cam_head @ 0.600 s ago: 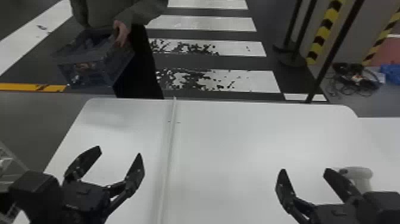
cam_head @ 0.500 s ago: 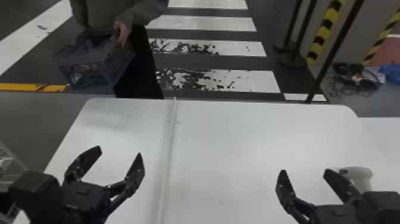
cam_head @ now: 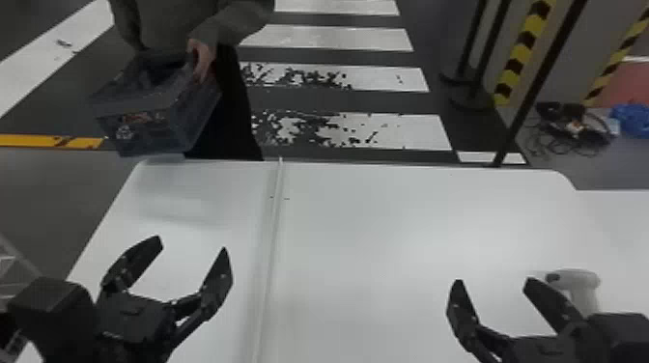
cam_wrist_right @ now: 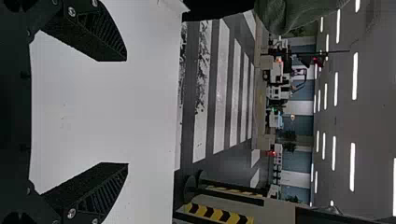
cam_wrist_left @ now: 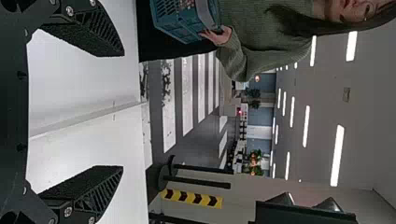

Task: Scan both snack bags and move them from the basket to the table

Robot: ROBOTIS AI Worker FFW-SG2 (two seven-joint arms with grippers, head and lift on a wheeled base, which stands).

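1. A blue-grey basket [cam_head: 166,140] is held tilted at the worktop's far left corner; whether the worktop is touched cannot be told.
2. Inside it, orange-red contents [cam_head: 142,117] are glimpsed through the wall; the snack bags cannot be told apart or counted.
3. The left gripper [cam_head: 193,247] is held over the worktop's [cam_head: 367,217] left part, its fingers spread wide, nothing gripped.
4. The basket's right side is grasped by a person's hand [cam_head: 204,57].
5. The right gripper [cam_head: 493,284] is held above the right part, fingers well apart and empty.
6. A white scanner [cam_head: 577,279] is seen just beside it, partly hidden.
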